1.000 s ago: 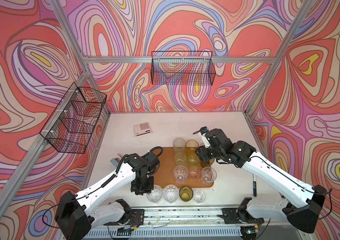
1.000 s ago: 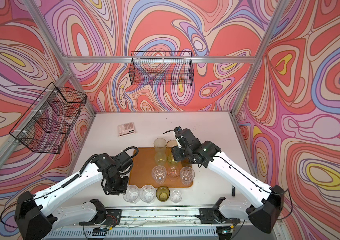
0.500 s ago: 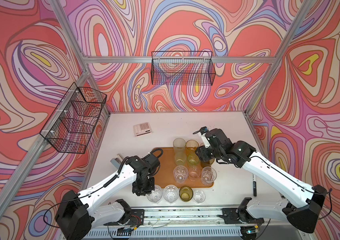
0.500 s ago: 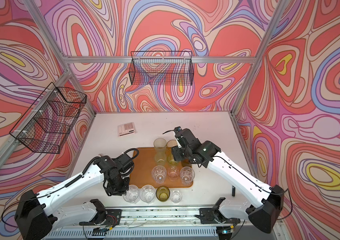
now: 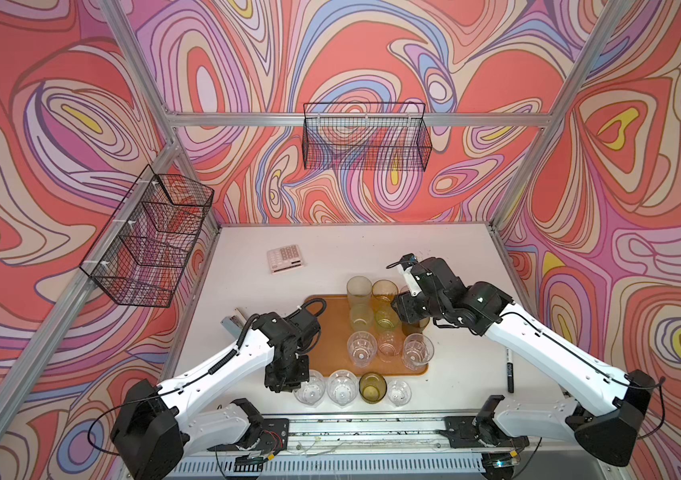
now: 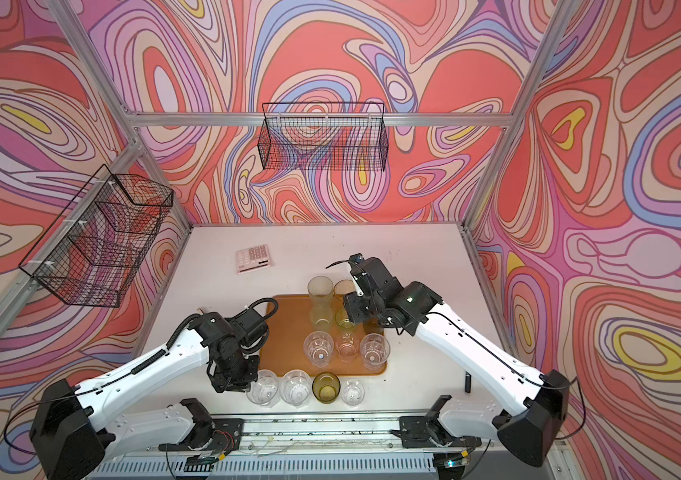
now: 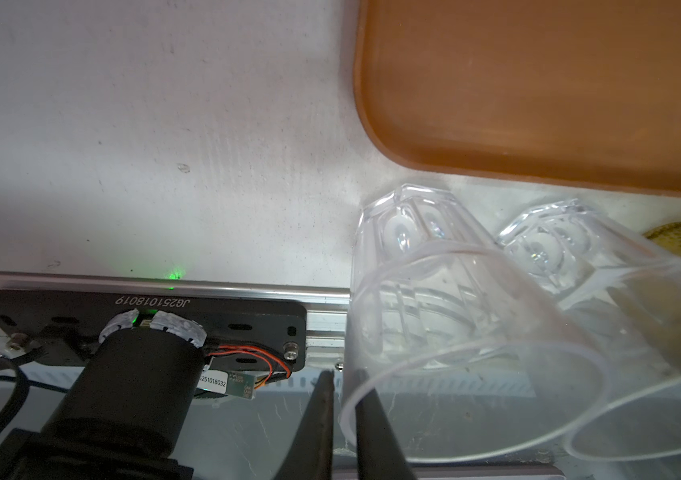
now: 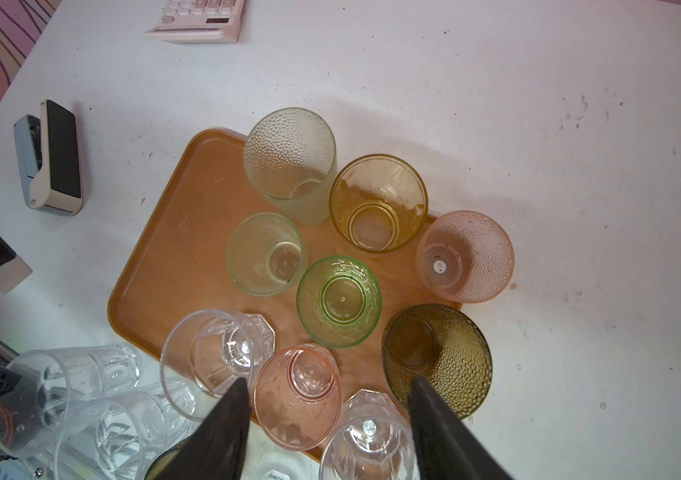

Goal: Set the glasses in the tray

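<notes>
Already the left end effector (image 7: 345, 409) is closing on the rim of a clear faceted tumbler (image 7: 426, 316) at the orange-brown tray's (image 7: 538, 104) six o'clock; the right end effector (image 8: 326, 419) hangs spread.

left tool (image 7: 343, 399) closing, right tool (image 8: 326, 399) apart

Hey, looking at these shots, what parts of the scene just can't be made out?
- Left gripper: in both top views the wrist body covers the fingertips; whether they pinch the clear glass wall is uncertain even in the left wrist view.
- Brown glass: in a top view the right gripper hides most of it.
- Stapler: the left arm covers part of it.
- Calculator: cut off by the right wrist view's edge; key labels too small.
</notes>
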Robot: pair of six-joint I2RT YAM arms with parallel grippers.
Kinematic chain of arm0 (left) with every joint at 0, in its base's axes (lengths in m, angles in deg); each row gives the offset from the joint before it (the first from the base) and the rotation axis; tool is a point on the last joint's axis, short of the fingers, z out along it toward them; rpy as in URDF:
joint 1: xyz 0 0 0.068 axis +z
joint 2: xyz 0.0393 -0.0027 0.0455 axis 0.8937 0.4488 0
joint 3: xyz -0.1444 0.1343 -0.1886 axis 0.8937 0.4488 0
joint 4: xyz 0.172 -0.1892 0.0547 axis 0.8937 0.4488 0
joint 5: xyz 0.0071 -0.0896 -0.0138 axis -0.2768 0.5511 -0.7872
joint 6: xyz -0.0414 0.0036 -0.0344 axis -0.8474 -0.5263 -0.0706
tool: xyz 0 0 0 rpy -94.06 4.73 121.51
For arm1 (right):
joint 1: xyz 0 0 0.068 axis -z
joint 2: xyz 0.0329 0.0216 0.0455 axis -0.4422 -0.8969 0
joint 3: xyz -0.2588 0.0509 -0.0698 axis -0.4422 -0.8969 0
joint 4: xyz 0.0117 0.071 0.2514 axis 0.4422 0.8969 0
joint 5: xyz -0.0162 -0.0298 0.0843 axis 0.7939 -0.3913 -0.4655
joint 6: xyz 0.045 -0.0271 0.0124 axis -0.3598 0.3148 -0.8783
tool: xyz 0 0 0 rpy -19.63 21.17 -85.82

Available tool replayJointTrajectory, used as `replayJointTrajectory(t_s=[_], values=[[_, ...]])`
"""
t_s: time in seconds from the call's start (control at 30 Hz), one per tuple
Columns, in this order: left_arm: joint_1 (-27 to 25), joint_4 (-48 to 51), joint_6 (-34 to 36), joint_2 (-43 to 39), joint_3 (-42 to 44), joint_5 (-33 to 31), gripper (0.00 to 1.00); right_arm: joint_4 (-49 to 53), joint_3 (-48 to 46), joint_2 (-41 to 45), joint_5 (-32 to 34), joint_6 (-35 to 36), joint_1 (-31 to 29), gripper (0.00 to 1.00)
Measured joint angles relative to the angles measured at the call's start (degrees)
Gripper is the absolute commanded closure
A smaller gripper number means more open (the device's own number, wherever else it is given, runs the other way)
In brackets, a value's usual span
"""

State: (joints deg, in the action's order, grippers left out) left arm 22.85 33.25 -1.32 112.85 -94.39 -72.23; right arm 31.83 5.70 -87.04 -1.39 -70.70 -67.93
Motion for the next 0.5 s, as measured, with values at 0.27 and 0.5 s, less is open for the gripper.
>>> replayJointTrajectory(t_s=[0.27,0.5], values=[[0.0,0.0,0.0,0.2,0.0,-0.5,0.92,0.0,0.0,-0.1,-0.2,0.0,0.0,0.38],[0.0,0.3,0.0,0.2,-0.1,-0.5,0.97,0.0,0.1,-0.7,-0.5,0.1,0.0,0.38]])
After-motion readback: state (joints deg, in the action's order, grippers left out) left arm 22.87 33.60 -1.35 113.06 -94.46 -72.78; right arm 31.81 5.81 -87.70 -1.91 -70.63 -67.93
